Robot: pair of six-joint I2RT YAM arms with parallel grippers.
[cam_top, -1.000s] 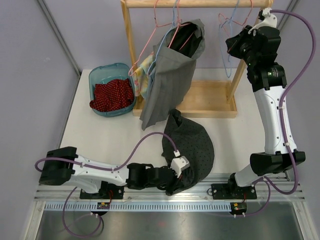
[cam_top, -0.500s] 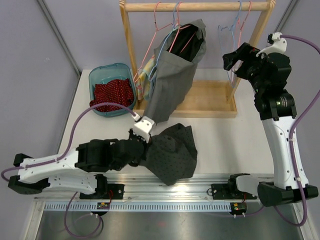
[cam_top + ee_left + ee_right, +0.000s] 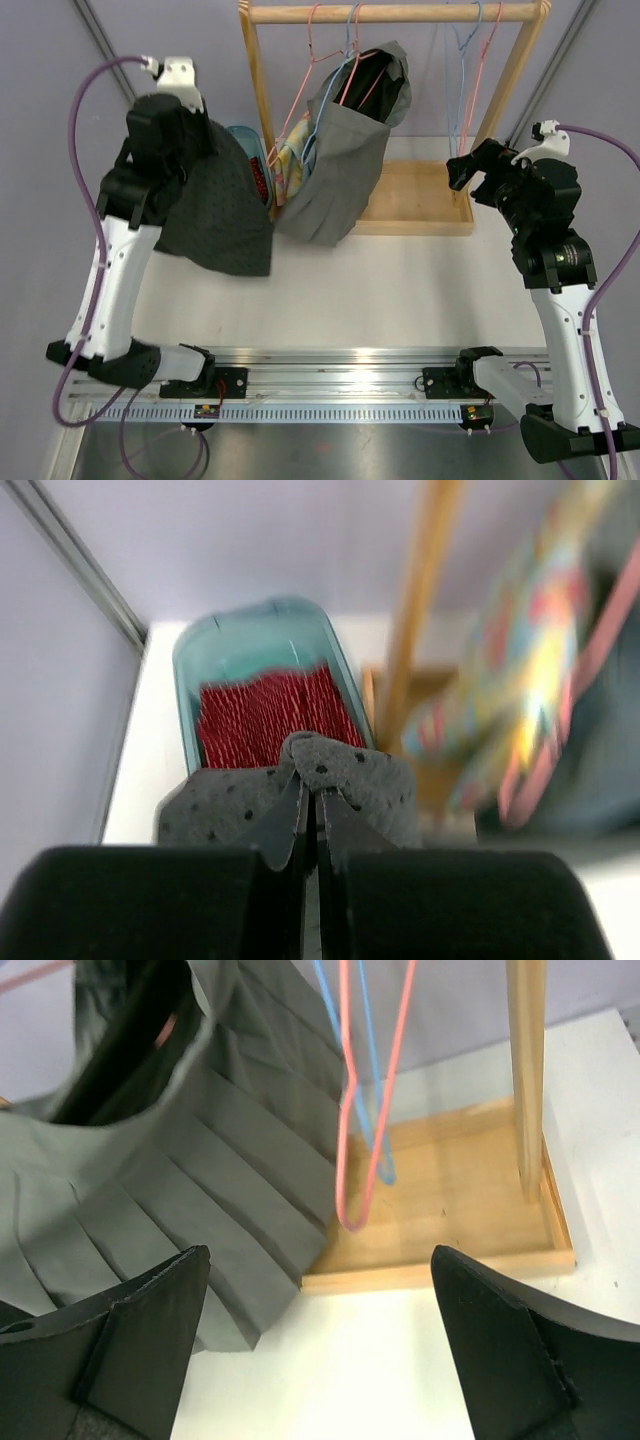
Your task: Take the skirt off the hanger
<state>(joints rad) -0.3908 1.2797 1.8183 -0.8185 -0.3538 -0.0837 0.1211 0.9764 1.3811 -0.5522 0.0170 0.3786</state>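
Left gripper clenched on dotted skirt; cloth looks soft, light, limp, best pinched at bunched fold. Right gripper released, empty.

- Overhead view: bright, even, diffuse light; the white tabletop in front of the wooden rack shows only faint, soft-edged shadows.
- No harsh glare there; the metal rail, nearer than the rack, carries small bright glints.
- Overhead focus is sharp except for the motion-blurred left gripper and its skirt.
- Left wrist view: heavy smear right of the rack's post; the colourful garment is streaked.
- Left of that post, the teal bin and red cloth are soft but readable.
- Right wrist view: crisp; the pleated grey skirt and hangers left of the post are well defined.
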